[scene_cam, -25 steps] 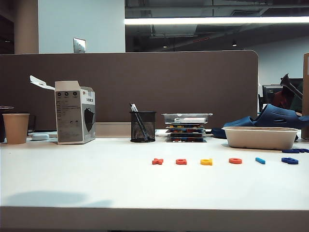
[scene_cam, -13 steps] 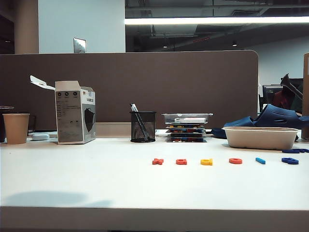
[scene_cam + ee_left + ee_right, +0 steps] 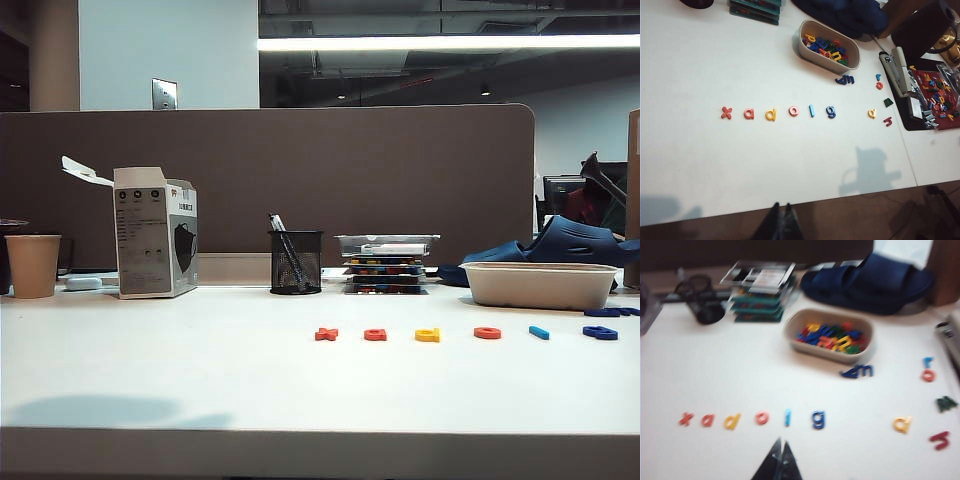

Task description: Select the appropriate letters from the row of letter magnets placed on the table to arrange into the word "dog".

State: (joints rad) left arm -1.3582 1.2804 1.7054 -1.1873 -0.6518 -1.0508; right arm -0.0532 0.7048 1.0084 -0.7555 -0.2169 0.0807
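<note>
- While no letter has yet been lifted, you see the row of letter magnets [image 3: 777, 112] lying untouched on the table [image 3: 700, 165]: reading along it, a red-orange x [image 3: 726, 113], a red-orange a [image 3: 748, 114], the yellow d [image 3: 771, 114], the red-orange o [image 3: 793, 111], a light blue bar [image 3: 811, 110] and the dark blue g [image 3: 831, 111].
- Left gripper [image 3: 780, 220]: it hangs over the table's near edge, well apart from the row; its fingers meet at the tips and hold nothing.
- Right gripper [image 3: 780, 460]: it hovers just short of the row, between the o [image 3: 762, 418] and the g [image 3: 818, 419] as its wrist view frames them; its fingers are pressed together and empty. That view is blurred.
- In the exterior view neither arm appears; you see only the row [image 3: 460, 333] in front of the white tub [image 3: 540, 284].
- Step in hand, as a judgement: the approach before the first pick.
- Next move: you would need to part the right fingers, choose one target among d, o and g, and descend squarely over it; neighbours lie close beside each letter, so a skewed approach could nudge them.
- Loose letters [image 3: 879, 100] beyond the g, including a second yellow one [image 3: 872, 113], are not part of the row.
</note>
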